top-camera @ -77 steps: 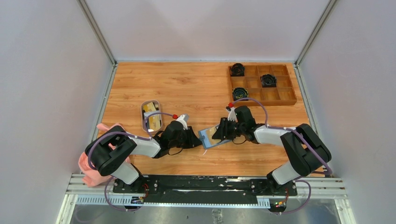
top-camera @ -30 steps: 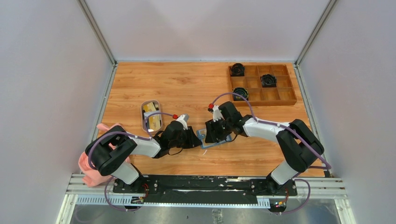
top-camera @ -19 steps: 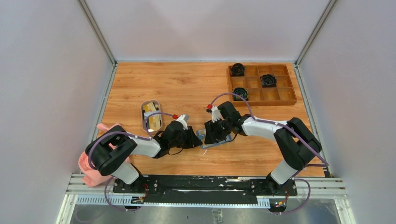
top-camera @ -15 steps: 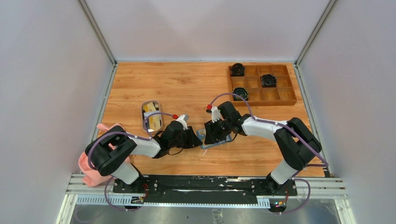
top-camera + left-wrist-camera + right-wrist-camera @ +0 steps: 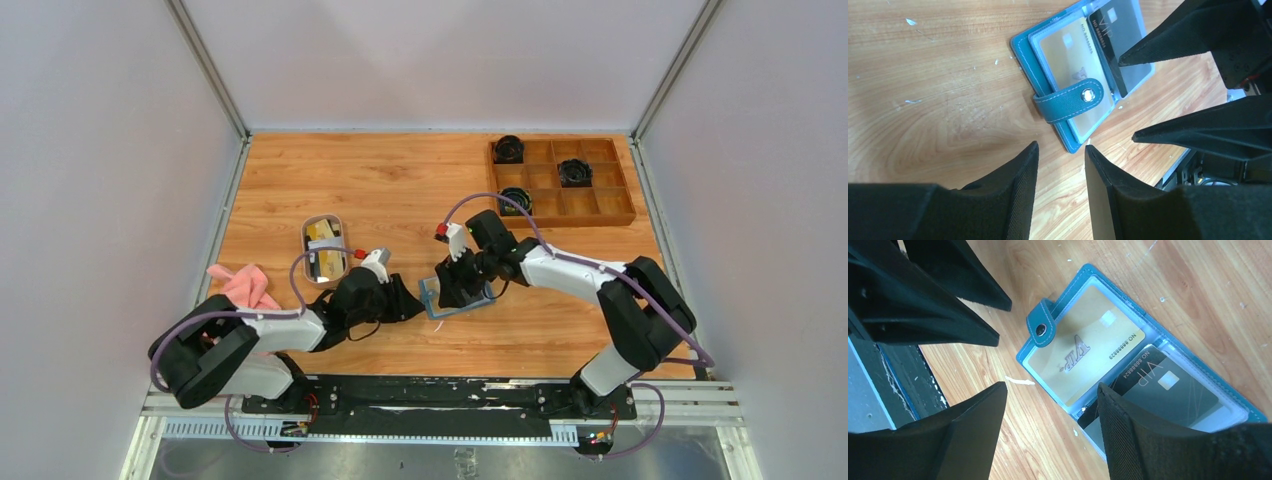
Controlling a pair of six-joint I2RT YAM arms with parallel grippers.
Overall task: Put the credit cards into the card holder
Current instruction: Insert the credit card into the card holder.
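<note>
Both pairs of jaws stand apart with nothing between them: the left gripper [image 5: 1061, 150] shows a narrow gap over bare wood, and the right gripper [image 5: 1052, 390] is spread wide above the small flat teal-blue folding card holder [image 5: 1148, 342]. In the overhead view the card holder [image 5: 432, 297] lies open on the light wooden table [image 5: 400, 180] just below the frame's centre, mostly hidden under the right gripper [image 5: 460, 290]. Its clear pockets hold a gold plastic credit card [image 5: 1083, 350] and a black plastic credit card [image 5: 1168, 385], and the strap with the round snap button [image 5: 1040, 329] is folded over the gold card's edge. One right finger overlaps the corner by the black card; whether it touches cannot be told. The left arm lies low along the bottom left, forearm stretched rightward, its gripper [image 5: 405, 305] pointing at the holder's left edge, close but apart. The right arm rises from the bottom right, elbow at the right, forearm reaching leftward, wrist tipped down over the holder. A small oval white dish [image 5: 324, 247] with yellowish cards sits left of centre, a crumpled pink cloth [image 5: 240, 285] at the left, a brown wooden compartment tray [image 5: 560, 180] at the upper right.
</note>
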